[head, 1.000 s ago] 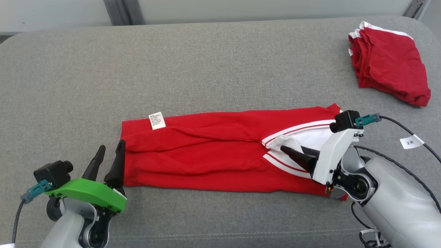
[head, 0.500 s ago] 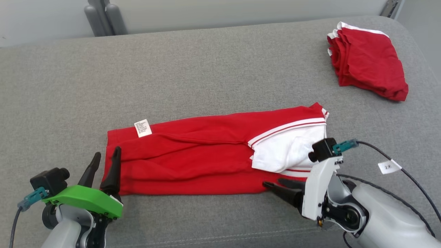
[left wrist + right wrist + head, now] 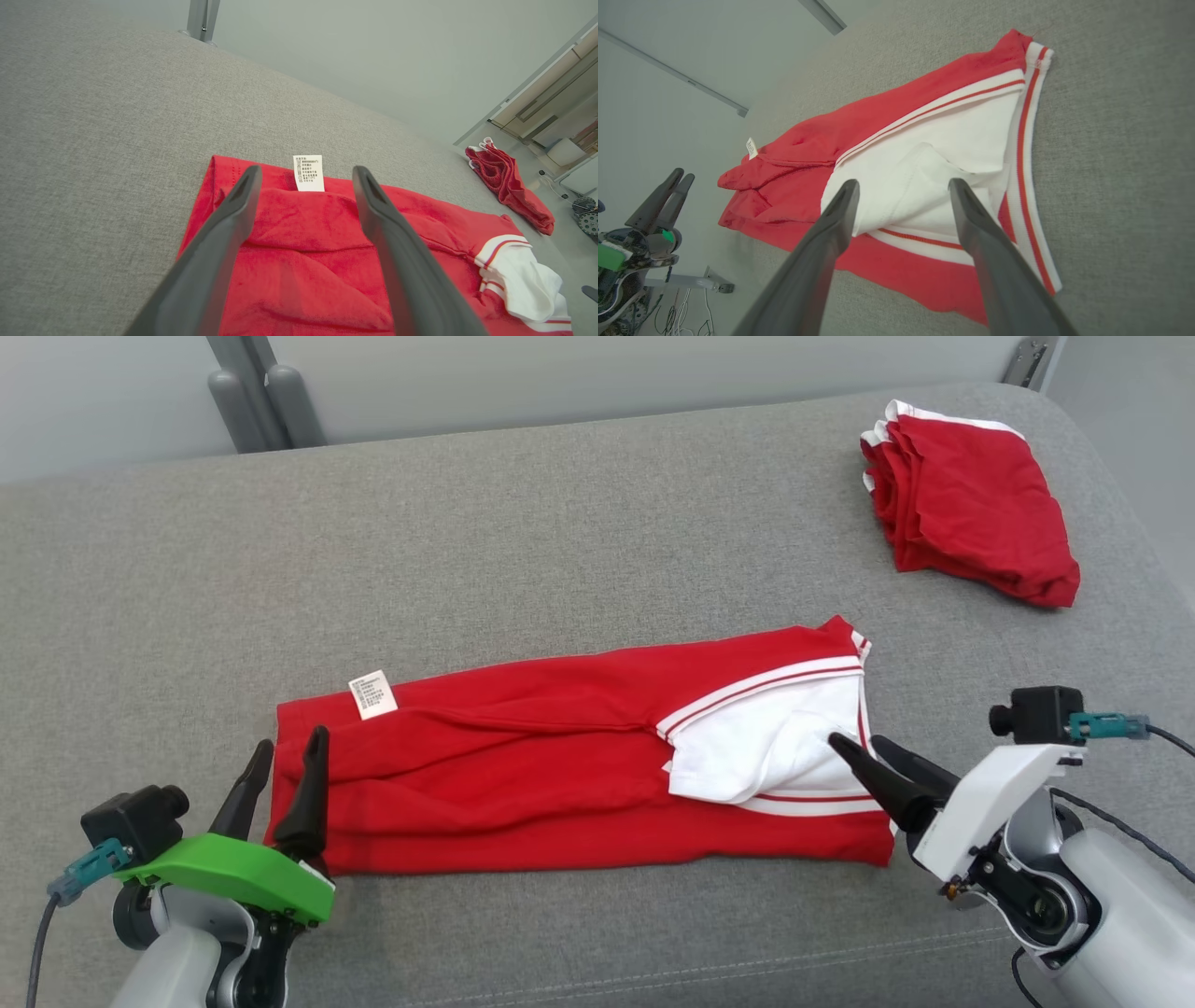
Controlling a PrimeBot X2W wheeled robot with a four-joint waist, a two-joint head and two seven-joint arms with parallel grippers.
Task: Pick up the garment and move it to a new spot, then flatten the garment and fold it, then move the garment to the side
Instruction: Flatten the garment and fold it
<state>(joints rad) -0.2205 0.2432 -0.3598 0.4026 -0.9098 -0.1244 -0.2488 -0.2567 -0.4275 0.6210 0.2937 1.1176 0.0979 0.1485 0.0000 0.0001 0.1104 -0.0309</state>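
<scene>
Garment (image 3: 523, 775) lies on the cushion (image 3: 560, 523) between your left gripper (image 3: 293, 737) and right gripper (image 3: 855, 738), both spread and empty; a folded red pile (image 3: 971, 513) sits well apart.

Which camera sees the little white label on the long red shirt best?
The left wrist view. The small white printed care label sits close, facing the camera, on the long red-and-white cloth garment, print lines visible. The head view shows it small; the right wrist view, a tiny sliver.
</scene>
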